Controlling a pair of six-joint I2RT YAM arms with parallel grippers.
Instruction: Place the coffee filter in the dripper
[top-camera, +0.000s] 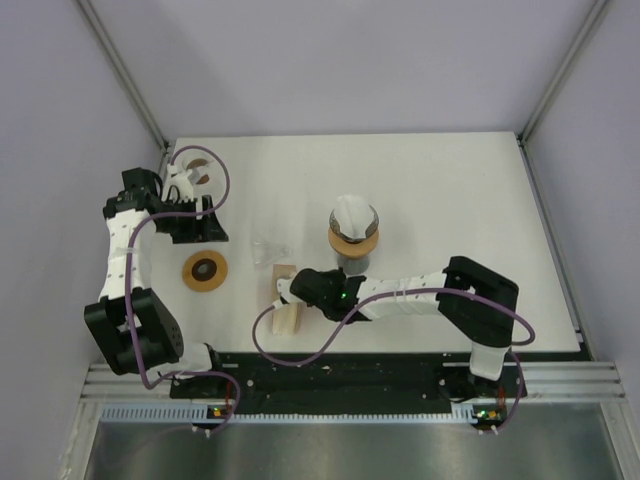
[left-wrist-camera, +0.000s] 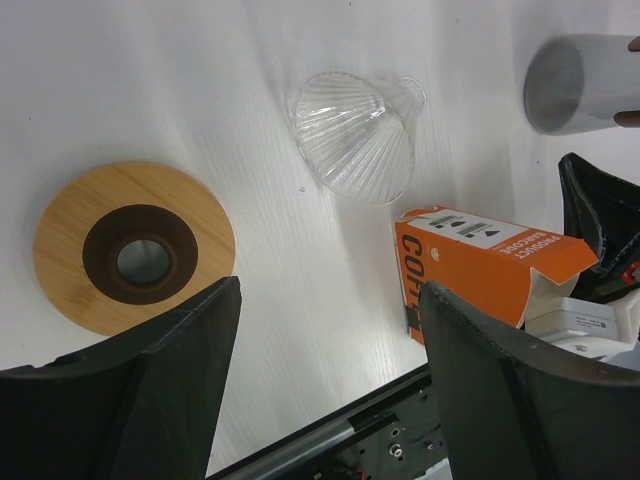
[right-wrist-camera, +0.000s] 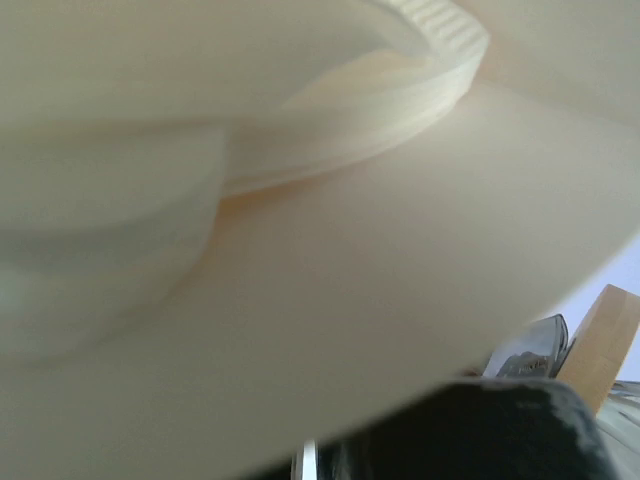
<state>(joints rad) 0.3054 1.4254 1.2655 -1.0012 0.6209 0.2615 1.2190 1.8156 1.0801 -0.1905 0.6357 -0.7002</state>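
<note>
Dripper: clear ribbed glass cone on the white surface, seemingly tipped over.
Filter box: orange, flap open, just beside the dripper.
Coffee filter: cream paper filling the right wrist view, at that box.
Right hand: at the box mouth; its grip cannot be told.
Left hand: fingers spread wide, empty, left of the dripper.
Care: probably peel off one sheet only, then seat it point-down in the dripper.

— Right gripper, jaw state?
— Undetermined. Blurred cream filter paper fills its wrist view.
— Left wrist view?
— Grey cup cropped by edge; orange box partly behind right finger.
</note>
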